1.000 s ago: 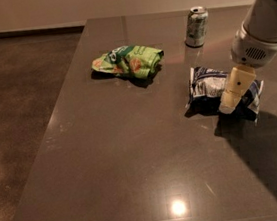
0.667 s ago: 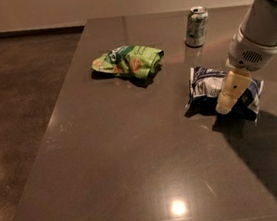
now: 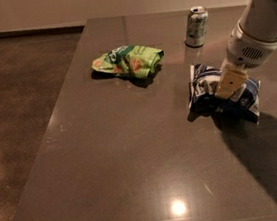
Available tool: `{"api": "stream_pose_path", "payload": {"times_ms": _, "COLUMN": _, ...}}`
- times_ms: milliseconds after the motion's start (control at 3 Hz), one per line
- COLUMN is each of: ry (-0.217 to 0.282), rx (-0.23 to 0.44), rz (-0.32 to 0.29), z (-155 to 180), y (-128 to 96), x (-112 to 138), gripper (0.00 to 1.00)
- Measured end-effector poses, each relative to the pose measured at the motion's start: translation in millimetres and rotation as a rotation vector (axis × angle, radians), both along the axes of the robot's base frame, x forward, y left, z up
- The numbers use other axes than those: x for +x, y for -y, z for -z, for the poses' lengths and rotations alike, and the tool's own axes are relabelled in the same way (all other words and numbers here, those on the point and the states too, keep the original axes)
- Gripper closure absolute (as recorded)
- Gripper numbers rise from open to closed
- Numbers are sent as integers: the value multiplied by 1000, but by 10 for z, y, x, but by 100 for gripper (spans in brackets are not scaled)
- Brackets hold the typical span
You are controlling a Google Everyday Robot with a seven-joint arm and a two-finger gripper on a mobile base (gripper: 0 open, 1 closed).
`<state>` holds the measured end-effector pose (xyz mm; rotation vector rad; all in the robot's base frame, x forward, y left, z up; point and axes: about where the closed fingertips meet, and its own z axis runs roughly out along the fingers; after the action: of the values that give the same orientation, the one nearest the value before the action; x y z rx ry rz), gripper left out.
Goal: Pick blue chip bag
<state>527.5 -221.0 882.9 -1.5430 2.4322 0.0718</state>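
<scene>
The blue chip bag [image 3: 204,92] is a dark navy foil bag with white and grey patches. It lies crumpled on the right side of the dark table [image 3: 133,148]. My gripper [image 3: 226,90] comes down from the upper right on a white arm [image 3: 259,27]. It sits right over the middle of the bag, at or against its top surface. The gripper hides part of the bag's centre.
A bright green snack bag [image 3: 128,61] lies at the table's middle back. A small silver-green can [image 3: 196,26] stands upright behind the blue bag, near the arm. The table's left edge [image 3: 54,118] drops to a brown floor.
The gripper has barely shifted, a touch up and left over the blue bag. The bag, green bag and can lie where they were.
</scene>
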Motion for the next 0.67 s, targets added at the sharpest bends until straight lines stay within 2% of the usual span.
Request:
{"api": "stream_pose_path", "payload": {"times_ms": 333, "ry": 32, "rx": -1, "rz": -34, "z": -199, "y": 5, "x": 5, "gripper": 83}}
{"api": "stream_pose_path", "payload": {"times_ms": 667, "ry": 90, "rx": 7, "rz": -79, "z": -507, "y": -16, "x": -22, "gripper": 100}}
